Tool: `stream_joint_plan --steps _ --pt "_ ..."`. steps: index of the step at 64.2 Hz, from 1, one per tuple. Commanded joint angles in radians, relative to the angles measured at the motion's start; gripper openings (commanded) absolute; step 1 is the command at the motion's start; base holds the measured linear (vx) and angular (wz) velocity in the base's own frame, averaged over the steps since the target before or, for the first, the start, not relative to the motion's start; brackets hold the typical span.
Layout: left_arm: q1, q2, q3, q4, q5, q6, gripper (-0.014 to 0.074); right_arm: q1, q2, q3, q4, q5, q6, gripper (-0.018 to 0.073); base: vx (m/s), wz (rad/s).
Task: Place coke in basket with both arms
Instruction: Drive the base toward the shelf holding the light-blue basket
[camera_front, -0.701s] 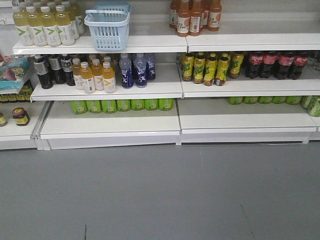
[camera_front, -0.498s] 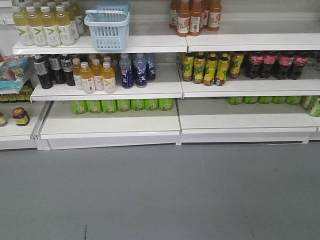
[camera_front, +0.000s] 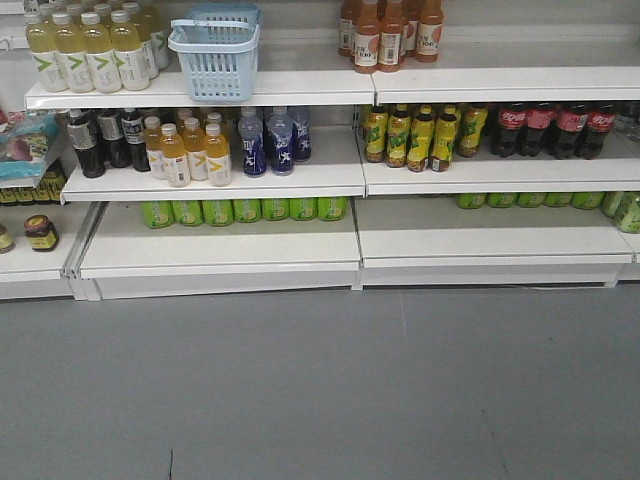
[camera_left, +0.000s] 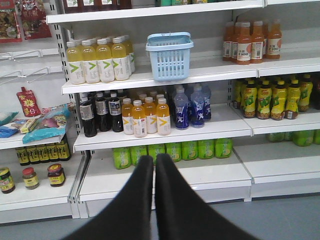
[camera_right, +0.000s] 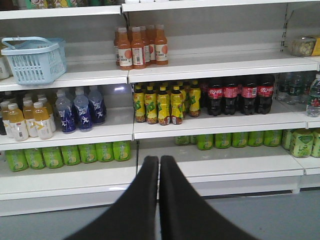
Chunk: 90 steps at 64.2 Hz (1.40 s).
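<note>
Front view: the basket (camera_front: 215, 60) stands upright on the top shelf (camera_front: 300, 88) in the left bay. It is just beside a row of yellow bottles (camera_front: 85, 50) on its left. Its handle appears to lie down against the front rim, though the angle is poor. Orange bottles (camera_front: 390, 35) stand farther right on the same shelf. Cola bottles (camera_front: 555, 130) with red labels occupy the middle shelf (camera_front: 500, 172) at far right.

Left wrist view: the left gripper (camera_left: 154, 161) sits low at centre. Its two black fingers are pressed together with only a thin slit between them, and they hold nothing. The basket (camera_left: 170, 57) is above the tips and slightly right, well apart from them.

Right wrist view: the right gripper (camera_right: 159, 161) is likewise closed and empty-handed. The basket (camera_right: 32, 60) is at upper left. The cola bottles (camera_right: 240, 95) are up and to the right.

The position of the coke can cannot be told from these views.
</note>
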<state>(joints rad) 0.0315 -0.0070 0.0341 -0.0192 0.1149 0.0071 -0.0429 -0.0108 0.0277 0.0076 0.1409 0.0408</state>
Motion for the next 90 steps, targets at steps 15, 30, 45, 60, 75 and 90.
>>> stream_joint_plan --steps 15,30,45,60,75,90 --pt "0.002 -0.020 -0.001 -0.008 -0.078 -0.017 -0.0007 -0.005 -0.018 0.011 -0.008 -0.078 -0.004 -0.0009 0.02 0.00" --pt "0.002 -0.020 -0.001 -0.008 -0.078 -0.017 -0.0007 -0.005 -0.018 0.011 -0.008 -0.078 -0.004 -0.0009 0.10 0.00" --pt "0.002 -0.020 -0.001 -0.008 -0.078 -0.017 -0.0008 -0.005 -0.018 0.011 -0.008 -0.078 -0.004 -0.0009 0.17 0.01" --pt "0.002 -0.020 -0.001 -0.008 -0.078 -0.017 -0.0008 -0.005 -0.018 0.011 -0.008 -0.078 -0.004 -0.0009 0.19 0.10" --pt "0.002 -0.020 -0.001 -0.008 -0.078 -0.017 -0.0008 -0.005 -0.018 0.011 -0.008 -0.078 -0.004 -0.0009 0.17 -0.01" --pt "0.002 -0.020 -0.001 -0.008 -0.078 -0.017 -0.0008 -0.005 -0.018 0.011 -0.008 -0.078 -0.004 -0.0009 0.15 0.00"
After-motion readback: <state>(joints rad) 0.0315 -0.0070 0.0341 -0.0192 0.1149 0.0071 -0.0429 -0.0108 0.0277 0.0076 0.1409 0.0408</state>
